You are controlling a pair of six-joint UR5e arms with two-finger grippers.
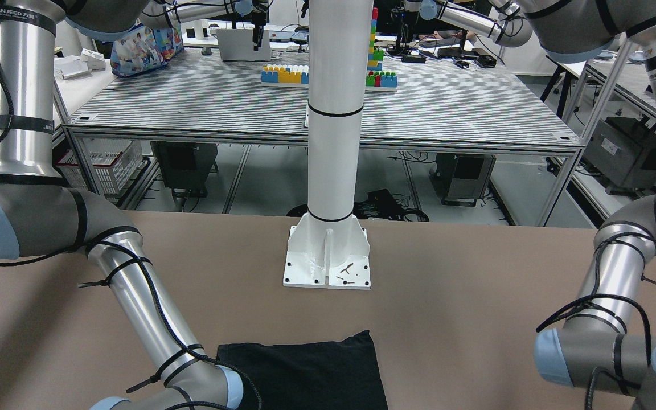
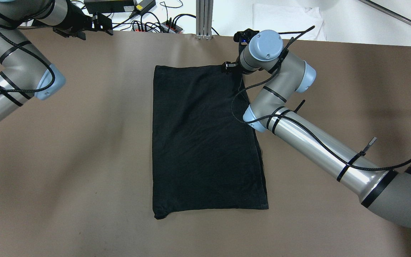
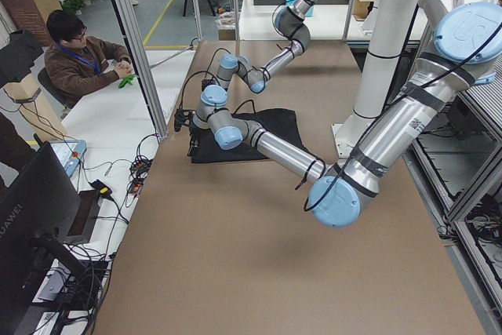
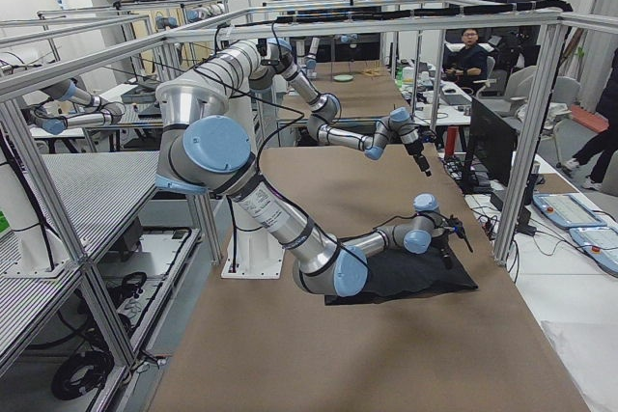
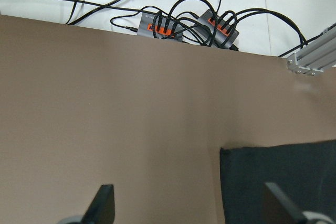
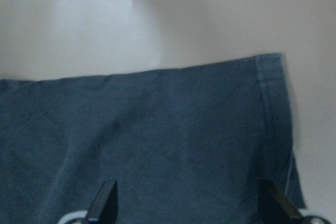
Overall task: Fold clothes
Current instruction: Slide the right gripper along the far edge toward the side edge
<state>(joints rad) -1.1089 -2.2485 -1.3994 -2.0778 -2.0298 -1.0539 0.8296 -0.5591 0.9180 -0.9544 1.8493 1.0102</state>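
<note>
A black garment [image 2: 205,142] lies flat on the brown table [image 2: 66,160], folded into a long rectangle. It also shows in the front-facing view [image 1: 311,370]. My right gripper [image 2: 231,67] is at the garment's far right corner. In the right wrist view the gripper [image 6: 189,208] is open, its fingers [image 6: 107,203] spread wide over the dark cloth [image 6: 157,129] and holding nothing. My left gripper [image 2: 102,25] hangs over the table's far left edge, away from the garment. In the left wrist view it [image 5: 189,208] is open and empty, with the garment's corner [image 5: 283,177] to its right.
Power strips and cables [image 5: 184,24] lie just past the table's far edge, beside an aluminium post [image 2: 204,18]. The white column base [image 1: 327,256] is bolted to the table on the robot's side. A seated operator [image 3: 78,60] and a monitor [image 3: 35,217] are along the far side.
</note>
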